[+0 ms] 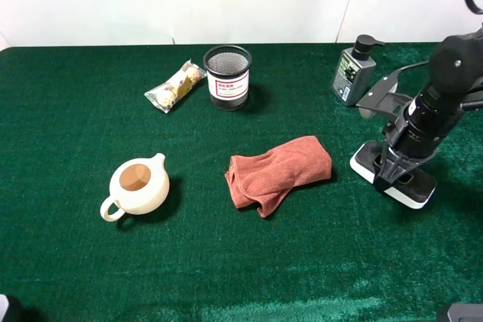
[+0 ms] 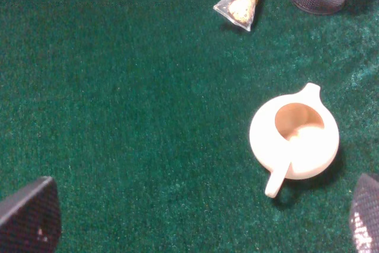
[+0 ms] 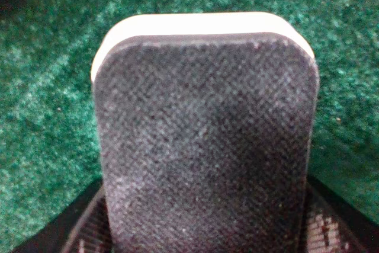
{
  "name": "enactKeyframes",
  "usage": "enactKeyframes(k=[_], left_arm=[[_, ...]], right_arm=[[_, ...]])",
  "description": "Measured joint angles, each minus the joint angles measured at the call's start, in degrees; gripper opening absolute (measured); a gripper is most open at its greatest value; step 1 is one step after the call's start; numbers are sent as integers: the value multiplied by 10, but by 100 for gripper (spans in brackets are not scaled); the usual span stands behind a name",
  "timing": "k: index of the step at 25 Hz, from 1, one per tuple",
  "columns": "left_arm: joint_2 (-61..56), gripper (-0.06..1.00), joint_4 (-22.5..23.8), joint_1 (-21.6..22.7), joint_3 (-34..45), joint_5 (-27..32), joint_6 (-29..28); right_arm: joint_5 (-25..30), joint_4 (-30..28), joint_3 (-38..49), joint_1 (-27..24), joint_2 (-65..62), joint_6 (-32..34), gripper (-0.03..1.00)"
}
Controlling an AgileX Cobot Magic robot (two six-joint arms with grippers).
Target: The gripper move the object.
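We see the right gripper set down over the eraser, which lies flat on the green table between its fingers. The fingers sit close along both long sides; whether they pinch it we cannot tell. A cloth lies beside this gripper, with a bottle just beyond. The left gripper is spread wide, with a jug ahead of it.

Eraser right of cloth; bottle behind.
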Motion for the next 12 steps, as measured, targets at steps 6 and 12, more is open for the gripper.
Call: enactKeyframes(k=[6,12], left_arm=[[0,99,0,0,0,0,0],[0,99,0,0,0,0,0]], right_arm=[[40,1,-8,0,-39,19,45],[110,4,-36,0,-77,44,45]])
